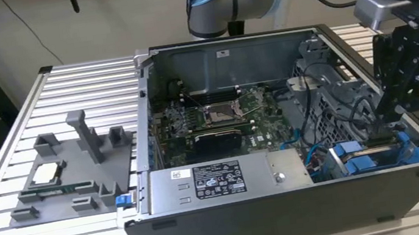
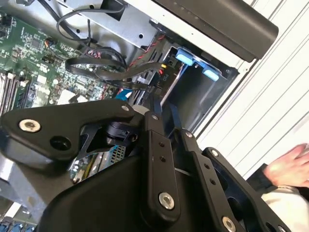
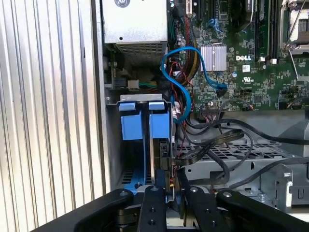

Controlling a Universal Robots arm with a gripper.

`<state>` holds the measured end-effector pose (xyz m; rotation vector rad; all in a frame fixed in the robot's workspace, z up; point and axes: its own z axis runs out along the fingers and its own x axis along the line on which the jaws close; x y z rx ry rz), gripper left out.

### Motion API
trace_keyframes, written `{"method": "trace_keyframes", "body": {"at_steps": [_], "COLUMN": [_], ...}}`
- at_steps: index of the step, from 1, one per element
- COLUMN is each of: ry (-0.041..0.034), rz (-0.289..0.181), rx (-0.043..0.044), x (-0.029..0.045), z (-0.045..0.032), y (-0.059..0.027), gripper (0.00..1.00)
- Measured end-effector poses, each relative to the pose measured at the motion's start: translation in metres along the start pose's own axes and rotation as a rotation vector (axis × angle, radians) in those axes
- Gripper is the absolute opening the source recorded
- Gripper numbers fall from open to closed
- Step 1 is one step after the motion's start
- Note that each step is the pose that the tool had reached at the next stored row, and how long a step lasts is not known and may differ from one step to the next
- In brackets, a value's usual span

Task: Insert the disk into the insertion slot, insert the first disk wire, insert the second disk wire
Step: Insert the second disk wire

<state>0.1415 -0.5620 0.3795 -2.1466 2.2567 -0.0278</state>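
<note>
Your end effector reaches down into the case at the insertion slot. The disk stands on edge inside that bay, between the blue tabs, so its connector edge faces the cables. The fingers are part open.
</note>
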Motion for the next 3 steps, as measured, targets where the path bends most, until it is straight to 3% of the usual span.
{"method": "trace_keyframes", "body": {"at_steps": [3], "ry": [0.0001], "rz": [0.000], "rx": [0.0000], "x": [0.0000], "z": [0.0000], "y": [0.0000], "gripper": [0.24]}}
